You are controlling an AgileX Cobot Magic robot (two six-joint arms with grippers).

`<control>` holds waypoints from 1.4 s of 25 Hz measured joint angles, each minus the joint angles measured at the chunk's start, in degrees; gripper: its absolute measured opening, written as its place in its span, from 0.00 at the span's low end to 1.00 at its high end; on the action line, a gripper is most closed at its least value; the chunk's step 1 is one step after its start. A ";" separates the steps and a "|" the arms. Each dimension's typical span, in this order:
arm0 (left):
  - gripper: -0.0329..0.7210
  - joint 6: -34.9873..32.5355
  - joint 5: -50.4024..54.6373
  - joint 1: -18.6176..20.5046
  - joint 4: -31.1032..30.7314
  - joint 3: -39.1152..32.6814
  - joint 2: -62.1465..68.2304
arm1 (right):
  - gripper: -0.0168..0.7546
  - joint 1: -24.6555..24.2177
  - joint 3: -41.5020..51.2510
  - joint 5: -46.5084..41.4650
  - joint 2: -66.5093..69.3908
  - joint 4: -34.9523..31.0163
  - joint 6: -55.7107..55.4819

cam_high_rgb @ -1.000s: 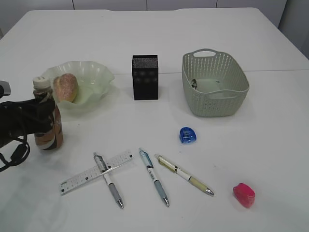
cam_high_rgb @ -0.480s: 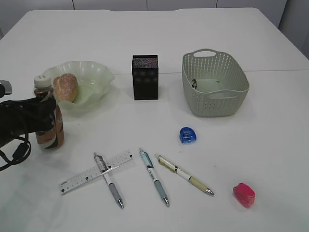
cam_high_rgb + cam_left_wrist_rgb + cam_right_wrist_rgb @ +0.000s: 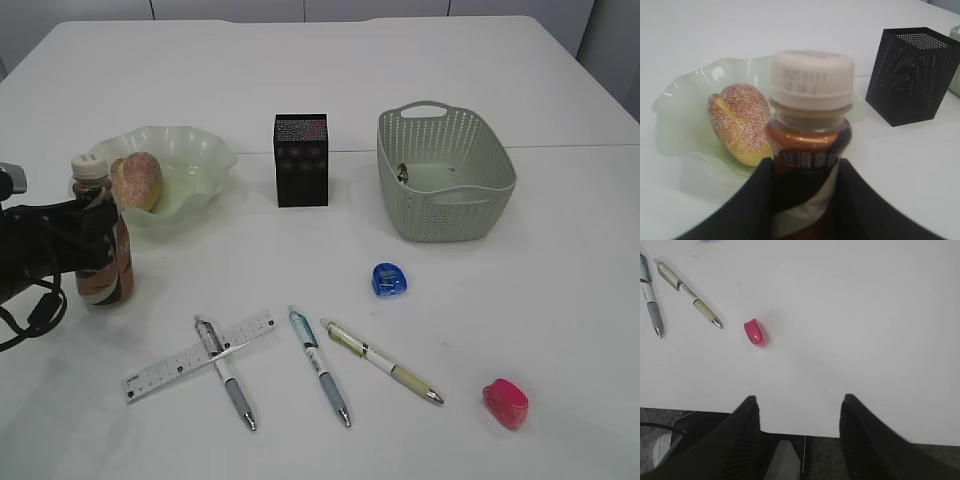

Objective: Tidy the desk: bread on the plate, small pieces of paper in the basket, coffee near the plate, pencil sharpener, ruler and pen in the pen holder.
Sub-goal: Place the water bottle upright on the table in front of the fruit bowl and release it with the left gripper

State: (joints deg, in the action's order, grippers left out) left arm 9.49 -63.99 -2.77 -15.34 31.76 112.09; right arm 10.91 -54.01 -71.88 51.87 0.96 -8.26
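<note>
My left gripper [image 3: 96, 236] [image 3: 802, 175] is shut on the coffee [image 3: 104, 281] [image 3: 810, 115], a brown bottle with a white cap, held upright just in front of the plate [image 3: 195, 158] [image 3: 682, 100]. The bread [image 3: 137, 181] [image 3: 739, 122] lies in the plate. The pen holder [image 3: 300, 160] [image 3: 912, 75] stands mid-desk, and the basket [image 3: 450, 212] to its right holds a small scrap. The ruler [image 3: 195, 357] lies under one of three pens [image 3: 225, 375] [image 3: 320, 367] [image 3: 380, 362]. A blue pencil sharpener [image 3: 389, 279] and a pink one [image 3: 505, 402] [image 3: 755, 333] lie apart. My right gripper [image 3: 800, 399] hangs open over the desk's front edge.
The white desk [image 3: 300, 70] stretches bare behind the pen holder and basket. In the right wrist view two pens [image 3: 687, 292] lie at the upper left, and the desk edge runs just under the fingers [image 3: 750, 415].
The left gripper has carried the coffee a little farther back, toward the plate. Everything else lies where it was.
</note>
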 joint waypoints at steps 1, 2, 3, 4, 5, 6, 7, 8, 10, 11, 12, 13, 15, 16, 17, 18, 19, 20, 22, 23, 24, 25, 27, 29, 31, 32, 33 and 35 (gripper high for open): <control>0.35 0.00 0.00 0.00 -0.21 0.00 0.00 | 0.56 0.00 0.00 0.00 0.00 0.00 0.00; 0.35 0.00 0.04 0.00 -0.62 0.00 0.00 | 0.56 0.00 0.00 0.00 0.00 0.00 0.00; 0.35 0.00 0.25 0.00 -0.96 0.00 -0.12 | 0.56 0.00 0.00 0.00 0.00 0.00 0.00; 0.35 0.00 0.35 0.00 -1.54 0.00 -0.27 | 0.56 0.00 0.00 0.00 0.00 0.00 0.00; 0.35 0.00 0.35 0.00 -2.02 0.00 -0.38 | 0.56 0.00 0.00 0.00 0.00 0.00 0.00; 0.35 0.00 0.35 0.00 -2.30 0.00 -0.64 | 0.56 0.00 0.00 0.00 0.00 0.00 0.00; 0.35 0.00 0.35 0.00 -2.55 0.00 -0.92 | 0.56 0.00 0.00 0.00 0.00 0.00 0.00; 0.35 0.00 0.35 0.00 -2.56 0.00 -1.16 | 0.56 0.00 0.00 0.00 0.00 0.00 0.00; 0.36 0.00 0.35 0.00 -2.56 0.00 -1.42 | 0.56 0.00 0.00 0.00 0.00 0.00 0.00; 0.36 0.00 0.35 0.00 -2.56 0.00 -1.42 | 0.56 0.00 0.00 0.00 0.00 0.00 0.00; 0.36 0.00 0.35 0.00 -2.56 0.00 -1.42 | 0.56 0.00 0.00 0.00 0.00 0.00 0.00; 0.36 0.00 0.35 0.00 -2.56 0.00 -1.42 | 0.56 0.00 0.00 0.00 0.00 0.00 0.00; 0.36 0.00 0.35 0.00 -2.56 0.00 -1.42 | 0.56 0.00 0.00 0.00 0.00 0.00 0.00; 0.36 0.00 0.35 0.00 -2.56 0.00 -1.42 | 0.56 0.00 0.00 0.00 0.00 0.00 0.00; 0.36 0.00 0.35 0.00 -2.56 0.00 -1.42 | 0.56 0.00 0.00 0.00 0.00 0.00 0.00; 0.36 0.00 0.35 0.00 -2.56 0.00 -1.42 | 0.56 0.00 0.00 0.00 0.00 0.00 0.00; 0.37 0.00 0.35 0.00 -2.56 0.00 -1.42 | 0.56 0.00 0.00 0.00 0.00 0.00 0.00; 0.38 0.00 0.35 0.00 -2.56 0.00 -1.42 | 0.56 0.00 0.00 0.00 0.00 0.00 0.00; 0.40 0.00 0.35 0.00 -2.66 0.00 -1.42 | 0.56 0.00 0.00 0.00 0.00 0.00 0.00; 0.41 0.00 0.35 0.00 -2.66 0.00 -1.42 | 0.56 0.00 0.00 0.00 0.00 0.00 0.00; 0.42 0.00 0.35 0.00 -2.66 0.00 -1.42 | 0.56 0.00 0.00 0.00 0.00 0.00 0.00; 0.43 0.00 0.35 0.00 -2.66 0.00 -1.42 | 0.56 0.00 0.00 0.00 0.00 0.00 0.00; 0.44 0.00 0.35 0.00 -2.79 0.00 -1.42 | 0.56 0.00 0.00 0.00 0.00 0.00 0.00; 0.44 0.00 0.35 0.00 -2.79 0.00 -1.42 | 0.56 0.00 0.00 0.00 0.00 -0.09 0.00; 0.44 0.00 0.35 0.00 -2.79 0.00 -1.42 | 0.56 0.00 0.00 0.00 0.00 -0.28 0.00; 0.45 0.00 0.35 0.00 -2.79 0.00 -1.42 | 0.56 0.00 0.00 0.00 0.00 -0.39 0.00; 0.46 0.00 0.35 0.00 -2.79 0.00 -1.42 | 0.56 0.00 0.00 0.00 0.00 -0.37 0.00; 0.49 0.00 0.35 0.00 -2.79 0.00 -1.42 | 0.56 0.00 0.00 0.00 0.00 -0.52 0.00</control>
State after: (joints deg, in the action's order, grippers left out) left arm 9.49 -63.64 -2.77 -18.13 31.76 110.66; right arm 10.91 -54.01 -71.88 51.87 0.44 -8.26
